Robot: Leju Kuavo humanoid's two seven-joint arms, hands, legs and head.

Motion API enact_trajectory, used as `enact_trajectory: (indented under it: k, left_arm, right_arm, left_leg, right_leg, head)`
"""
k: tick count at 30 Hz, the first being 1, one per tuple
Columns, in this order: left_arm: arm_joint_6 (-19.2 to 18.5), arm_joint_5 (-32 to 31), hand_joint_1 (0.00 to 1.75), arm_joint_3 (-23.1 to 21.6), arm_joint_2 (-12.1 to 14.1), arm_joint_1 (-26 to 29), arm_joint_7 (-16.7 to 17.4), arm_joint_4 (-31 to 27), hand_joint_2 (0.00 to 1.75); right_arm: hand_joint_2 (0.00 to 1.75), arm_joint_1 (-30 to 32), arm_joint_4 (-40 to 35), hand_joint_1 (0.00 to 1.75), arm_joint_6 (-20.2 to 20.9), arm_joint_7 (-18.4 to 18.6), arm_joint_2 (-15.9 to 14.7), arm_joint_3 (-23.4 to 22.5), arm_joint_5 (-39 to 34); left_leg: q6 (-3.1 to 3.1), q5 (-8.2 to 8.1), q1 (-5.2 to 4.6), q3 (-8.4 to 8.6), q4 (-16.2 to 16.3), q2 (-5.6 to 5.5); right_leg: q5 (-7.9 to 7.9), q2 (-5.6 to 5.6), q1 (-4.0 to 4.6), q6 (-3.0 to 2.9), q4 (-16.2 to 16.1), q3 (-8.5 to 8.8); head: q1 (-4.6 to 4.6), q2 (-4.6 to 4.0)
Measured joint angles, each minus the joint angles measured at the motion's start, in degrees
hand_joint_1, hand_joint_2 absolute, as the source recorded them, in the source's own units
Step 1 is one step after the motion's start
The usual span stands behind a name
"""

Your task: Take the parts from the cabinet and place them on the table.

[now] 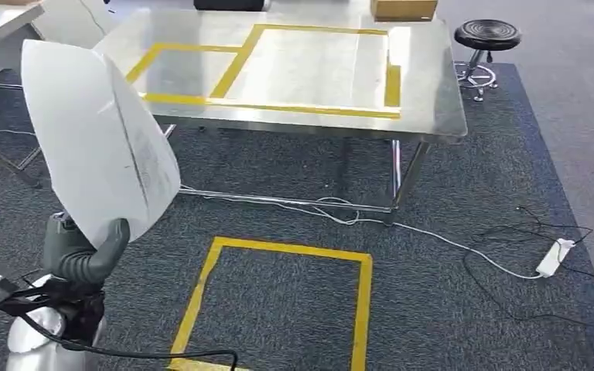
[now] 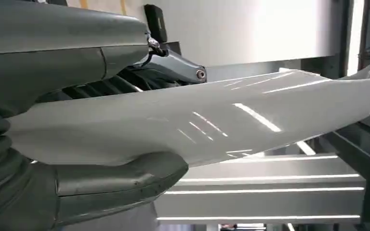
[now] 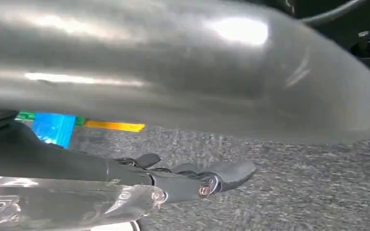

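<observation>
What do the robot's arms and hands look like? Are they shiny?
Partly! The left arm is shiny silver metal with a black cable running across it. The left hand is dull grey, with a thick rounded thumb, a ribbed grey cover at the wrist and darker fingers with small round metal pins. The right hand has dark fingers too, next to a shiny silver part.

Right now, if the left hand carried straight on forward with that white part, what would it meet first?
Probably the near edge of the steel table. The left hand holds the white part upright, with only carpet between; depth is hard to judge.
</observation>
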Motion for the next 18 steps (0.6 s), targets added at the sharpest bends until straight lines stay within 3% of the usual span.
enact_trajectory:
  k: [3,4,5,6,8,9,10,11,13,14,16,18]
  left_arm:
    - [-0.02,0.24,1.75,0.09,0.00,0.10,-0.04,0.18,1.75]
    - [-0.02,0.26,1.75,0.11,0.00,0.20,-0.07,0.24,1.75]
    - [-0.02,0.26,1.75,0.11,0.00,0.27,-0.05,0.35,1.75]
    - [-0.02,0.26,1.75,0.13,0.00,0.28,-0.07,0.42,1.75]
    - [-0.02,0.26,1.75,0.17,0.00,0.27,-0.07,0.44,1.75]
    - [-0.02,0.31,1.75,0.22,0.02,0.26,-0.11,0.44,1.75]
    - [0.00,0.31,1.75,0.26,0.02,0.21,-0.13,0.44,1.75]
    - [0.00,0.37,1.75,0.28,0.02,0.23,-0.28,0.44,1.75]
    - [0.00,0.70,1.75,0.31,0.02,0.34,-0.63,0.44,1.75]
    - [0.00,0.85,1.75,0.35,0.04,0.34,-0.85,0.44,1.75]
    - [0.00,0.92,1.75,0.42,0.04,0.38,-0.98,0.44,1.75]
    - [0.00,0.94,1.75,0.42,0.04,0.38,-1.03,0.44,1.75]
  right_arm:
    - [0.00,0.02,0.00,0.00,-0.02,0.08,-0.04,0.02,0.00]
    - [0.00,0.01,0.00,0.00,-0.02,0.09,-0.07,0.02,0.00]
    - [0.00,0.00,0.00,0.00,-0.04,0.08,-0.09,0.02,0.00]
    - [0.00,0.00,0.00,0.00,-0.04,0.09,-0.09,0.02,0.00]
    - [0.00,0.00,0.00,0.00,-0.04,0.06,-0.13,0.02,0.00]
    - [0.00,-0.01,0.19,0.00,-0.02,0.06,0.09,0.09,0.00]
    - [0.00,-0.01,0.26,0.00,-0.04,0.00,0.11,0.09,-0.02]
    - [0.00,-0.03,0.24,0.00,-0.24,-0.07,0.15,0.09,-0.04]
    - [0.00,-0.02,0.26,0.00,-0.44,-0.20,0.18,0.09,-0.04]
    - [0.00,-0.01,0.26,0.00,-0.46,-0.26,0.17,0.11,-0.09]
    - [0.00,0.01,0.26,0.00,-0.55,-0.29,0.17,0.11,-0.09]
    - [0.00,0.00,0.26,0.00,-0.61,-0.35,0.17,0.11,-0.09]
  left_leg:
    - [-0.21,-0.04,0.29,-0.04,0.02,0.06]
    - [-0.43,-0.10,0.39,-0.07,0.09,0.05]
    - [-0.72,-0.20,0.60,0.00,0.17,0.02]
    - [-1.17,-0.42,0.95,0.02,0.44,-0.08]
    - [-2.52,-1.39,1.78,-0.09,1.89,-0.25]
    - [-3.23,-1.90,1.51,-0.41,2.63,-0.36]
    - [-3.60,-2.46,1.34,-0.93,3.73,-0.39]
    - [-3.60,-2.28,1.12,-1.01,3.55,-0.40]
    - [-3.27,-1.92,1.11,-0.96,3.51,-0.33]
    - [-2.62,-1.42,1.03,-0.92,3.40,-0.32]
    - [-1.89,-1.08,1.00,-0.94,3.31,-0.32]
    - [-0.59,-1.49,1.01,-0.80,2.89,-0.30]
  right_leg:
    - [-6.56,-0.39,-0.58,0.93,12.97,-6.19]
    - [-7.04,-0.42,-0.76,1.29,15.33,-7.40]
    - [-6.08,-0.46,-0.95,1.63,14.86,-7.21]
    - [-3.95,-0.47,-1.20,2.05,11.83,-5.73]
    - [1.01,-0.40,-2.10,3.28,1.42,-0.17]
    - [-0.53,0.69,-1.93,3.86,1.05,0.07]
    - [-0.32,1.00,-2.22,2.11,0.86,0.06]
    - [-0.37,0.91,-2.24,1.01,1.36,-0.23]
    - [-0.02,0.91,-2.44,0.80,1.27,-0.40]
    - [0.01,0.97,-2.43,0.73,1.26,-0.46]
    - [-0.03,0.99,-2.24,0.33,1.26,-0.47]
    - [-0.20,0.96,-1.81,-0.16,1.29,-0.48]
  head:
    - [0.27,0.00]
    - [0.29,0.00]
    - [0.27,0.00]
    - [0.27,0.00]
    - [0.31,0.00]
    - [0.76,0.00]
    - [1.16,0.00]
    - [0.46,0.00]
    - [0.07,0.00]
    - [-0.28,0.00]
    - [-0.50,0.00]
    - [-0.63,0.00]
